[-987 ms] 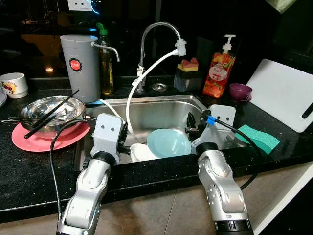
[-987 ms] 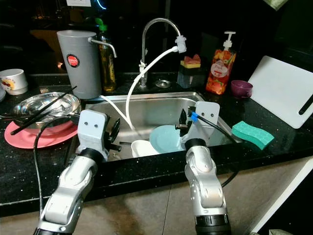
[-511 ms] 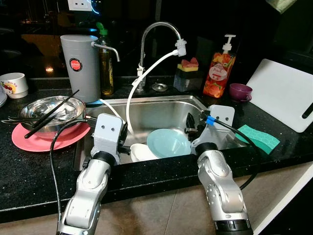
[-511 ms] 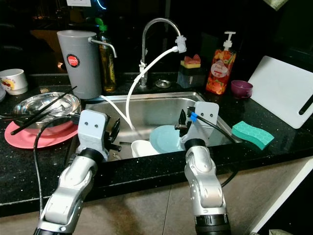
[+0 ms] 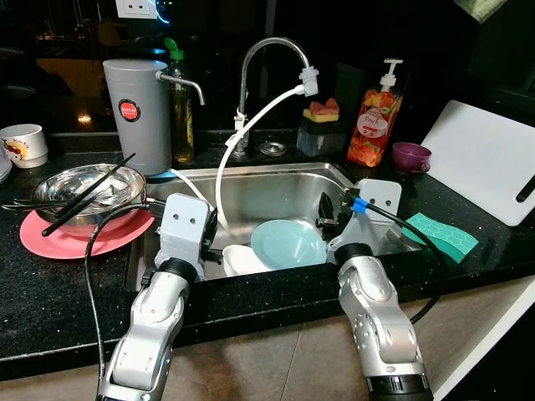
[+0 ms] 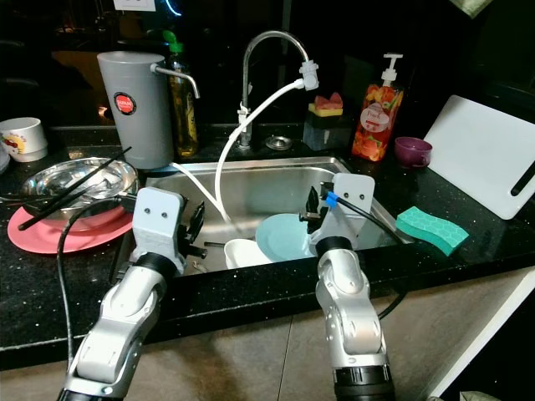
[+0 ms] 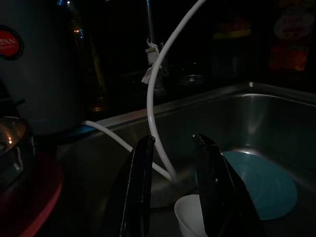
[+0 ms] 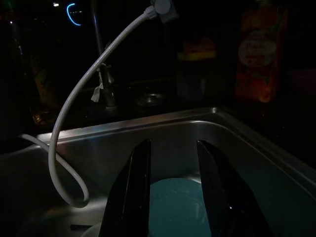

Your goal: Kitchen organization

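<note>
Ideally, the right tool (image 8: 173,192), fingers parted and empty, descends onto the pale blue round plate (image 5: 288,243) just below, gripping its rim squarely.

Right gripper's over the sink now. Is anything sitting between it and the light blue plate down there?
Nothing visible does. The right gripper hangs open above the light blue plate in the sink, with bare space between its fingers and the plate. The white hose and white cup lie off toward the left gripper.
</note>
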{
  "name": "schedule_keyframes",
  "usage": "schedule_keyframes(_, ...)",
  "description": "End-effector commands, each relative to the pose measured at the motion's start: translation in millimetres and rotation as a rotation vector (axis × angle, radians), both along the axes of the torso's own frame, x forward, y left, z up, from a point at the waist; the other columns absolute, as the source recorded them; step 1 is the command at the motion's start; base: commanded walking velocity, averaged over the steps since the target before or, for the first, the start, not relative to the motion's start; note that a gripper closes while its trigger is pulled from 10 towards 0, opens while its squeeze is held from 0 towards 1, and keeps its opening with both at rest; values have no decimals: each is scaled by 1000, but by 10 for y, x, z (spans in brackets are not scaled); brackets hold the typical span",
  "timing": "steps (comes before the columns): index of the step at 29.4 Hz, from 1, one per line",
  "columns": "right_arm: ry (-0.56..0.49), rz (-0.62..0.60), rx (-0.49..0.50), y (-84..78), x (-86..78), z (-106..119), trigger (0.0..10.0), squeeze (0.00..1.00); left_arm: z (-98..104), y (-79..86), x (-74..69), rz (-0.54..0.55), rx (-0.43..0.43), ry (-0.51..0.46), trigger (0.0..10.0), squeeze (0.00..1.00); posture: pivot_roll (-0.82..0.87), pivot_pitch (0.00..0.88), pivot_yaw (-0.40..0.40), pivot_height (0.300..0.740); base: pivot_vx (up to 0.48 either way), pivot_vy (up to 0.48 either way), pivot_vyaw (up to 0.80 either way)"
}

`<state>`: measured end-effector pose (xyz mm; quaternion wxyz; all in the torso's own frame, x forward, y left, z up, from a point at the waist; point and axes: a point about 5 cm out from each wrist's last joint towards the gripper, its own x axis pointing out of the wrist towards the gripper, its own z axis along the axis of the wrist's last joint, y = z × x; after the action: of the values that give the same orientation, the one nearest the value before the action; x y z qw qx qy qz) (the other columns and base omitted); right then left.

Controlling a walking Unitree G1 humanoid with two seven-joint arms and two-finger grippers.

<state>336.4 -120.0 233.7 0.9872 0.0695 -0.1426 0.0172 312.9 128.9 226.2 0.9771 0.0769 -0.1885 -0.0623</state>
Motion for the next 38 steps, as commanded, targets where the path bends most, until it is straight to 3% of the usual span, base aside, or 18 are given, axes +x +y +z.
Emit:
schedule_keyframes(1, -12, 8, 1, 17, 12, 16, 10000, 0, 0, 22, 12, 11, 10, -4, 10000, 0, 138, 53, -82, 740, 0, 0, 0)
schedule_keyframes(33, -13, 0, -3, -36, 13, 23, 10000, 0, -37, -74, -10, -9, -4, 7, 10000, 0, 127, 55, -85, 740, 0, 0, 0)
schedule_keyframes(38, -19, 15, 0, 28, 21, 44, 10000, 0, -38, -57, -5, -6, 0, 5, 10000, 0, 124, 55, -87, 740, 0, 0, 0)
